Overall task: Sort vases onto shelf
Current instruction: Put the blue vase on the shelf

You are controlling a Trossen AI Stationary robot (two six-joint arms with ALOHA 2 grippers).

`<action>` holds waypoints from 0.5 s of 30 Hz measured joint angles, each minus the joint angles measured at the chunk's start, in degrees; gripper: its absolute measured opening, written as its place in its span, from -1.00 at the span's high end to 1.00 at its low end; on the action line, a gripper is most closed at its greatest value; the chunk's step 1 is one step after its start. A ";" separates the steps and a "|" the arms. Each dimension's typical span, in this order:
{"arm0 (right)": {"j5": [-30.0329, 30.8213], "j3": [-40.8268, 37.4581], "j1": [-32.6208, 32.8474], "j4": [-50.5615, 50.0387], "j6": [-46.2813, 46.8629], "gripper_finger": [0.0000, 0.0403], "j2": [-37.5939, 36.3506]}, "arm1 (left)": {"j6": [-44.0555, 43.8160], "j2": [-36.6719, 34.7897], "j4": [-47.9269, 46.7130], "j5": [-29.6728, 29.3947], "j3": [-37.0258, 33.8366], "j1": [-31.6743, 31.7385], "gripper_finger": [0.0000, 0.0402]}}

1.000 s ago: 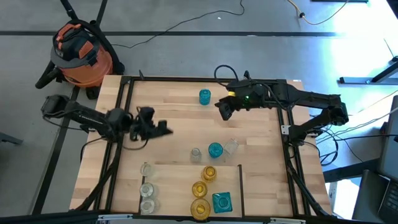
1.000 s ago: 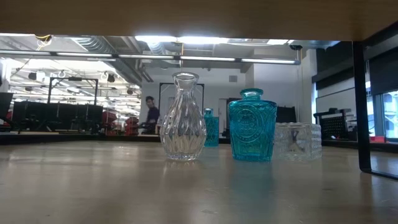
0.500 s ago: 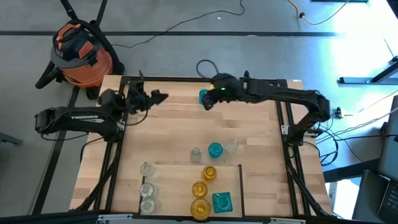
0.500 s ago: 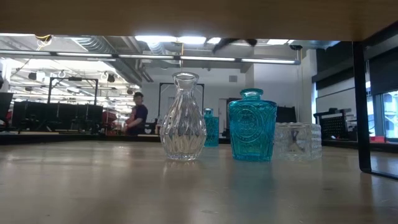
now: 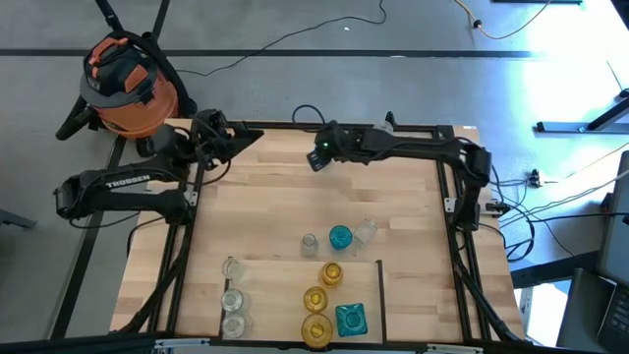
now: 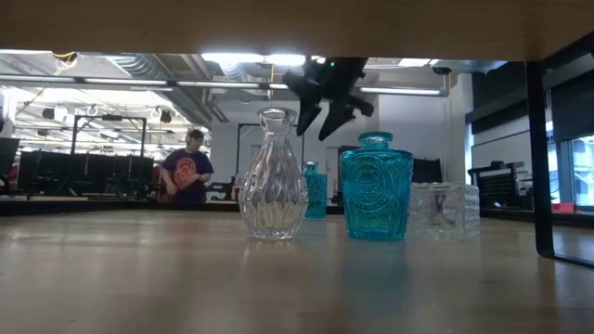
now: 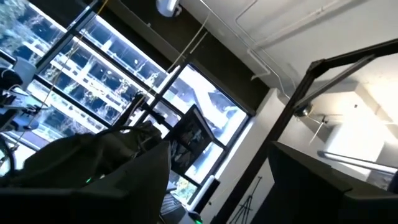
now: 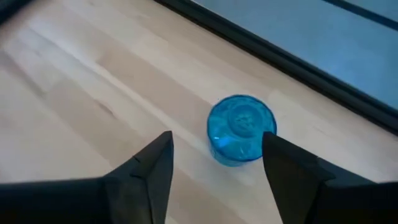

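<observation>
A small round teal vase (image 8: 240,129) stands upright on the wood near the table's far edge; in the low view this far vase (image 6: 316,191) shows behind the others. My right gripper (image 8: 216,139) hovers open above it, one finger on either side, touching nothing. The same gripper (image 5: 314,160) hides the vase in the high view and hangs high in the low view (image 6: 314,130). My left gripper (image 5: 250,135) is open at the far-left corner, and its wrist view (image 7: 219,152) looks up into the room.
Mid-table stand a clear vase (image 5: 310,242), a round teal vase (image 5: 340,237) and a clear square vase (image 5: 365,232). On the shelf (image 5: 275,295) at the near edge are amber vases (image 5: 315,298), a teal square vase (image 5: 351,318) and clear vases (image 5: 233,299). Black frame rails (image 5: 187,216) run along both sides.
My right gripper has swept toward the table's left along the far edge and dropped into the low view, ending over the far teal vase. My left arm has swung from mid-table to the far-left corner and tipped upward. A person walks in the room beyond.
</observation>
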 joint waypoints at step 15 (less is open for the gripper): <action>-2.56 0.00 -2.26 2.52 3.04 0.15 5.87 | -0.09 0.00 -0.44 0.54 0.00 1.13 -0.30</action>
